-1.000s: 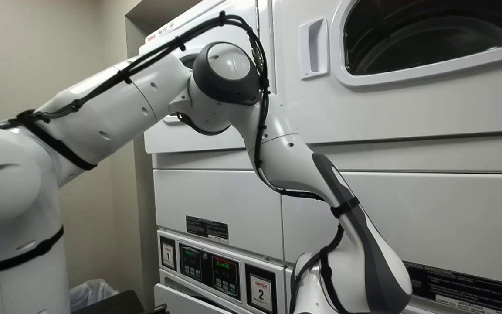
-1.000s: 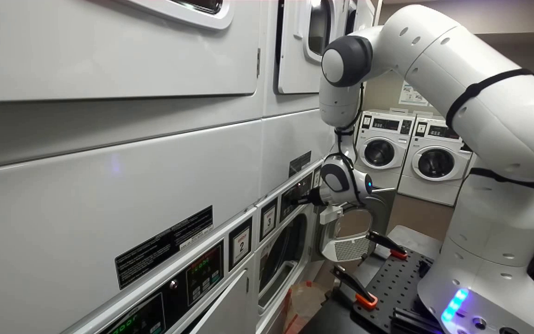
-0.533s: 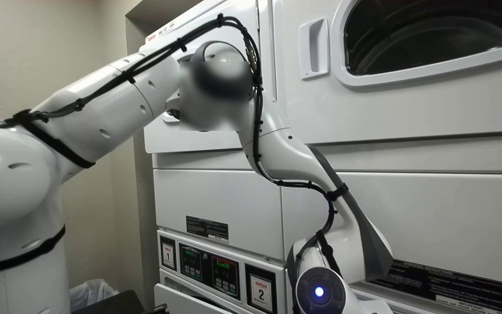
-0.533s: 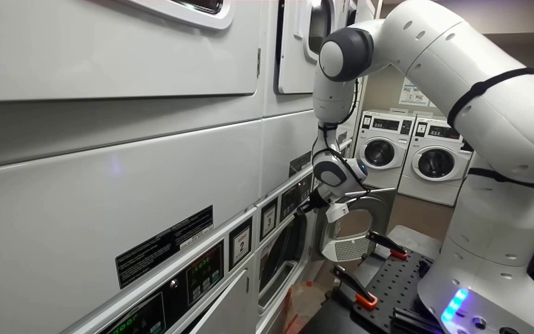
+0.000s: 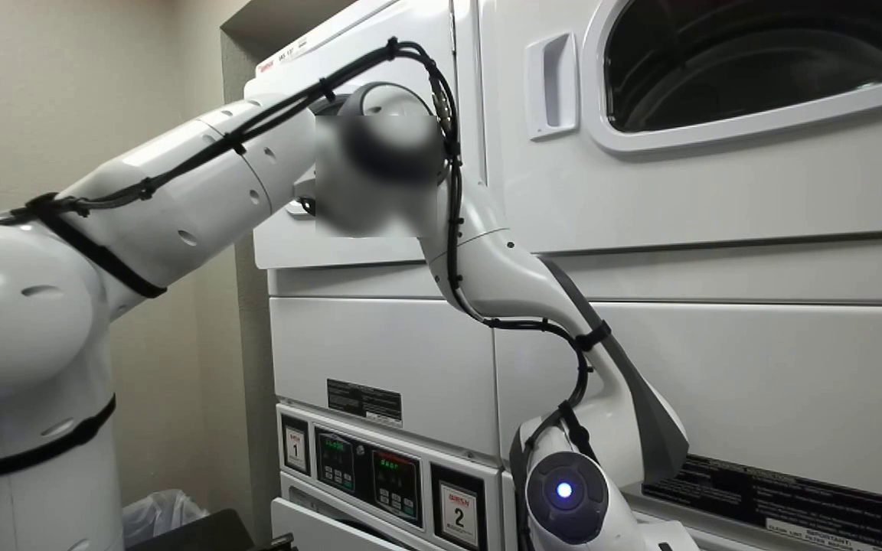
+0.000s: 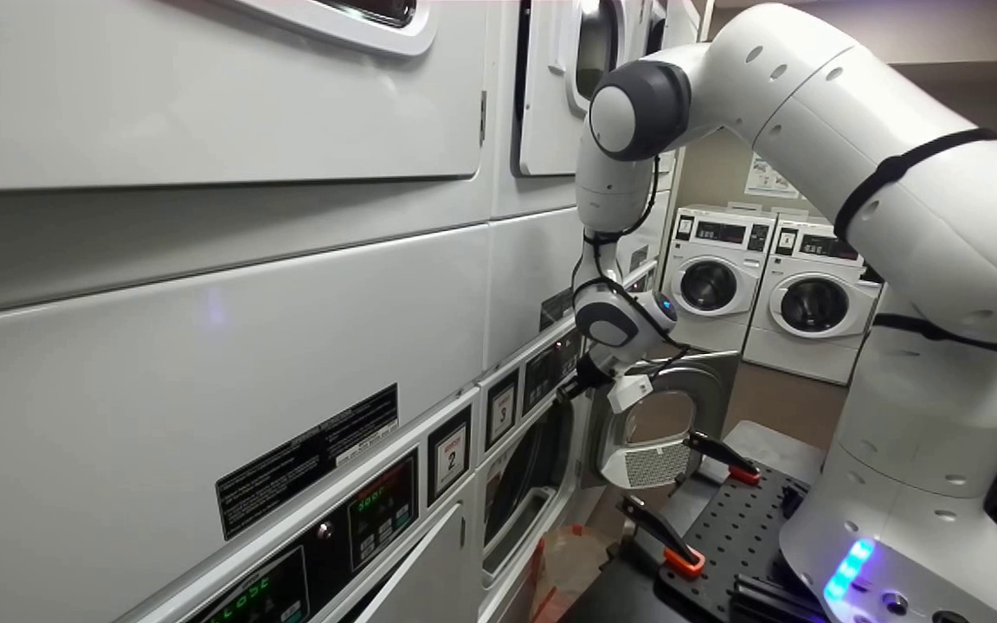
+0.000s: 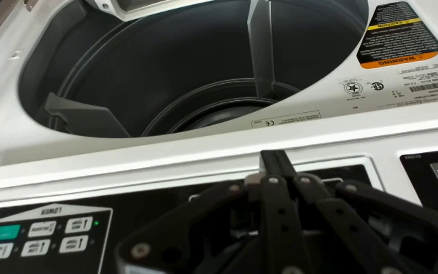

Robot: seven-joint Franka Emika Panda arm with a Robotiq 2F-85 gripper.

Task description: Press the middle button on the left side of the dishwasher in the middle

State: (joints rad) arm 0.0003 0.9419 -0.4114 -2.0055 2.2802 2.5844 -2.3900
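Observation:
The dryer, a white stacked machine, shows in both exterior views [image 5: 717, 367] [image 6: 537, 255], with a dark window [image 5: 755, 65] and black label strips [image 5: 801, 501]. Its black control panel [image 6: 542, 376] sits beside the number 3 sign. In the wrist view the panel appears upside down. Its LOWER button group [image 7: 38, 234] is left of my gripper [image 7: 278, 152]. My gripper hides the panel's other button area; only bits of its white outline show. The gripper is shut and empty, its fingertips overlapping the panel's rim. In an exterior view it points down near the panel's lower edge [image 6: 563, 395]. I cannot tell whether it touches.
The lower drum [image 7: 203, 64] is open, with its door [image 6: 710, 394] swung out beside my hand. A neighbouring machine's door [image 6: 429, 562] stands ajar under the number 2 sign [image 6: 449, 454]. A perforated black plate [image 6: 732, 519] with orange-tipped clamps [image 6: 683, 562] is by the base.
My hand has tilted so the gripper points downward, and the tips stayed close to the panel. In the last half second it shifted only slightly.

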